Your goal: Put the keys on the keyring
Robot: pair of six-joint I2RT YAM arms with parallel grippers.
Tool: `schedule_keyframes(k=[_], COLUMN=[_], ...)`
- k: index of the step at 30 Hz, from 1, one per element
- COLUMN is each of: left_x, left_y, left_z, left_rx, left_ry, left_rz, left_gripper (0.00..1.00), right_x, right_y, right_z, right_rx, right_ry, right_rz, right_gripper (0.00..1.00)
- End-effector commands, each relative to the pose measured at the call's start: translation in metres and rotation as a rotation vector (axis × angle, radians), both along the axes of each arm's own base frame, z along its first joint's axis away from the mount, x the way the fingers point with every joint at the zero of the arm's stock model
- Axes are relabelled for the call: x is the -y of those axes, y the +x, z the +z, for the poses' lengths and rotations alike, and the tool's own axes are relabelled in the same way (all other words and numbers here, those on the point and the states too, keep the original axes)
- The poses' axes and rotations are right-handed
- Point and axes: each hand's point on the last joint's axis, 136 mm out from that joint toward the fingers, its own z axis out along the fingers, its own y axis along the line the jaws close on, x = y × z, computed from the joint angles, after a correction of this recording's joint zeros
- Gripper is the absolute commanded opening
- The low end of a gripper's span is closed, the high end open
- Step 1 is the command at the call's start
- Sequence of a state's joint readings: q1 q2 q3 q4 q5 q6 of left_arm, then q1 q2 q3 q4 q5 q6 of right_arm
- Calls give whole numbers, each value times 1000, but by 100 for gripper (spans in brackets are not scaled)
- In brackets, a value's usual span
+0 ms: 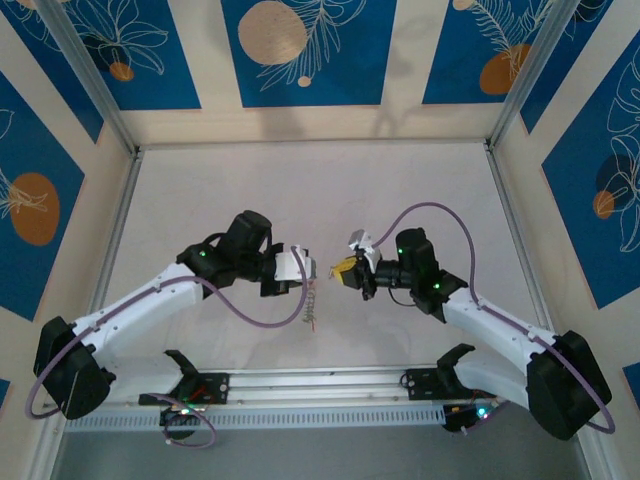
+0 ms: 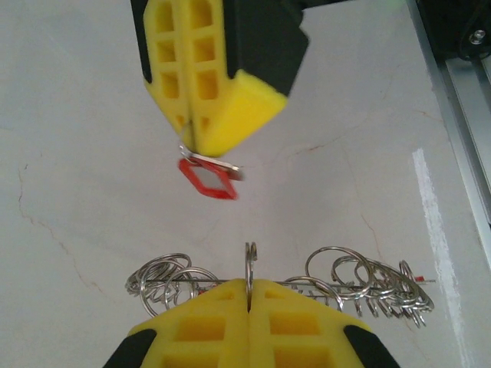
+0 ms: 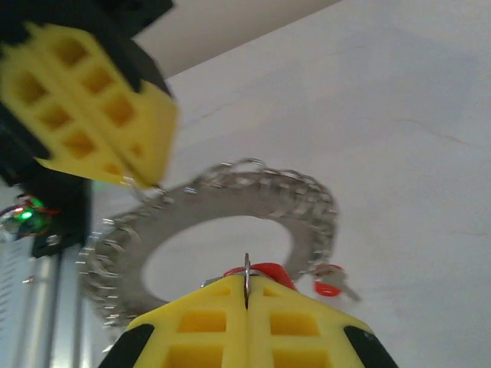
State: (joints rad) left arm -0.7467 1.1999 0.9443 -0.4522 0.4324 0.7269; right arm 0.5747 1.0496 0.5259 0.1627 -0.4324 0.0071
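Top external view: the keyring (image 1: 313, 303) appears edge-on, a thin ribbed streak hanging just below the left fingers (image 1: 304, 268). The grip itself is too small to read here. The right fingers (image 1: 344, 270) face them across a narrow gap. Both arms reach in from the near corners with bent elbows, wrists turned toward each other. Bare counter (image 1: 300, 190) lies open beyond the fingertips, and the side walls stand well apart.

Left wrist view: the left fingers (image 2: 253, 299) are pressed together on one upright loop of the keyring (image 2: 250, 264). Its other loops fan out to both sides of the tips, partly hidden behind the yellow pads. Opposite, the right fingers (image 2: 201, 115) are closed on the thin ring of a key (image 2: 209, 178). Its red head hangs just past their tips and the thin ring is partly swallowed in the grip. The key is apart from the keyring, with bare counter between them. A metal rail (image 2: 460, 115) runs along the edge to the right of the fingers.

Right wrist view, blurred: the right fingers (image 3: 249, 307) pinch a thin metal ring edge-on, with the key's red head (image 3: 265, 272) peeking from behind the tips. Just beyond lies the keyring (image 3: 253, 192), its centre open. The left fingers (image 3: 130, 153) grip its rim at upper left. A second key (image 3: 330, 285) sits at the ring's right edge; whether it is threaded on cannot be told.
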Motion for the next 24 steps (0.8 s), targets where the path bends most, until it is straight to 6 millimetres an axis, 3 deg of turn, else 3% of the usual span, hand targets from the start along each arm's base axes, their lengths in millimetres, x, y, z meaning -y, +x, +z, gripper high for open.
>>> schedule_keyframes(k=[1,6,9,24], left_x=[5,6,7,4], left_y=[1,4,6,16], left_z=[7,6,8,-1], left_rx=[22,27,18,-7], left_ry=[-46,-53,-63,-11], left_rz=[7,21,37,99], left_gripper=[0,0,0,0], right_x=[-7,-25,-32,-39], right_y=[-20,-22,-13,-7], right_z=[15,10,0,0], right_rx=[-83,-138,-132,-142], right_ry=[7,-10,-57,10], right_rz=[75,72,27,-5], right_gripper=[0,0,0,0])
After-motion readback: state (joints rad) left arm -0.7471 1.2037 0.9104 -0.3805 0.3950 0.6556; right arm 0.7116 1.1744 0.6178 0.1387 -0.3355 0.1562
